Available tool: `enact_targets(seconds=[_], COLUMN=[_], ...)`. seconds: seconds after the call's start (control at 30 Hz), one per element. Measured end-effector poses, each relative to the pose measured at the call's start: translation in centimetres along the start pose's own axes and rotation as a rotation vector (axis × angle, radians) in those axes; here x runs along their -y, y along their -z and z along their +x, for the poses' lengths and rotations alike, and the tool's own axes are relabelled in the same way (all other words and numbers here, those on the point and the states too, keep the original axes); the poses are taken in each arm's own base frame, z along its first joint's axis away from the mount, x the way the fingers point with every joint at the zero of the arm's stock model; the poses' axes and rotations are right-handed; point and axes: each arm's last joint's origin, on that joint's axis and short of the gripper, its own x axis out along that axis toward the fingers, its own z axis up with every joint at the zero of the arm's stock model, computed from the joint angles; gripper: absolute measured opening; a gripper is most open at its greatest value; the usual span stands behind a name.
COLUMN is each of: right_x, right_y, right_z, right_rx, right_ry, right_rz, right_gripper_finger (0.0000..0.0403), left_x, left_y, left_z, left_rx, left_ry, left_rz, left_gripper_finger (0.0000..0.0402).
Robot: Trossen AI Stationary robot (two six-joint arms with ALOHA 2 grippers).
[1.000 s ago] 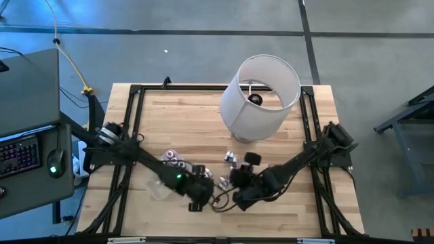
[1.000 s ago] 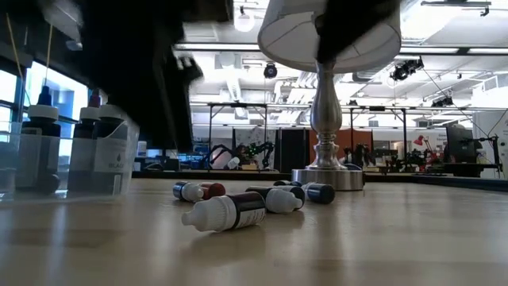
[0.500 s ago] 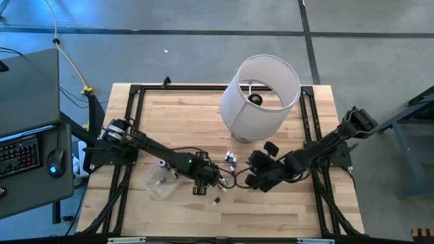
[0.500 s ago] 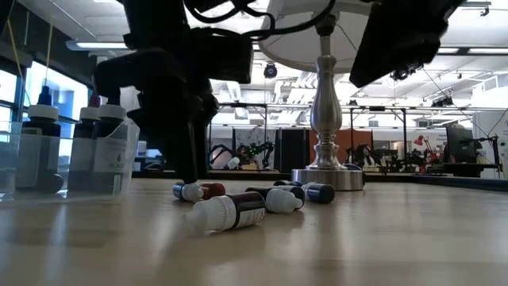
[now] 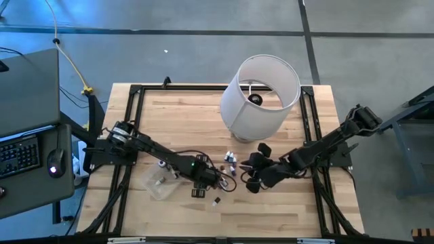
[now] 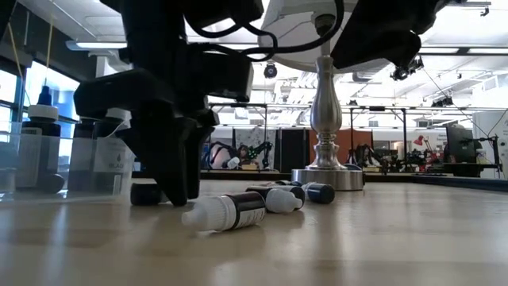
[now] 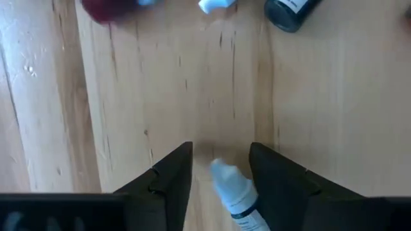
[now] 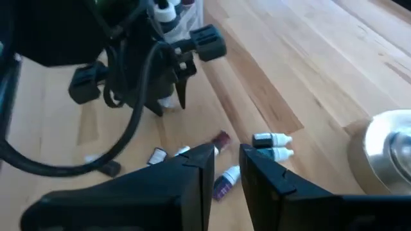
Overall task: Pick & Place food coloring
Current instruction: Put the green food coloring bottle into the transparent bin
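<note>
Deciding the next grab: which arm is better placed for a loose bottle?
Left. The left gripper is open astride a lying food coloring bottle; the right gripper hangs off to the side.

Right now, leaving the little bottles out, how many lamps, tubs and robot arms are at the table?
Lamp: 1
Tub: 1
Arms: 2; the left gripper is open around a bottle, and the right gripper is nearly closed near the loose ones
Total: 4

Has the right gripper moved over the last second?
Yes. In the high view the right gripper has shifted only a little and stays just right of the table's middle, below the lamp, next to the left gripper working the food coloring bottles.
</note>
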Motion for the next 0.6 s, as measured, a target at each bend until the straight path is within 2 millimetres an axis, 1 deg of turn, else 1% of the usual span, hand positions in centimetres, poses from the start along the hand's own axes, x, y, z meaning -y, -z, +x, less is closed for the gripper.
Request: enact_targets(seconds=[0.17,0.27,0.37,0.53,0.6], right_x=[0.0,0.1,0.1,0.1,0.1], right_y=[0.0,-0.1,-0.2,-0.2,-0.2], right_z=[0.0,0.1,0.1,0.1,0.1], right_rx=[0.006,0.006,0.009,0.007,0.007], right_ry=[0.004,0.005,0.005,0.000,0.000], right_rz=[0.000,0.005,0.008,0.009,0.009], right_gripper_finger=[0.0066,0.0067,0.0067,0.0067,0.0067], left_x=[0.2,0.3,0.4,0.3,0.4], left_y=[-0.2,-0.8,-1.6,-2.0,-1.8], left_z=[-0.2,-1.1,-2.2,-3.2,-3.4], left_rx=[-0.015,-0.051,-0.038,-0.056,-0.090], left_ry=[0.046,0.070,0.075,0.060,0.051], left_rz=[-0.009,-0.042,-0.049,-0.062,-0.073], left_gripper_finger=[0.0113,0.0101,0.0101,0.0114,0.0122])
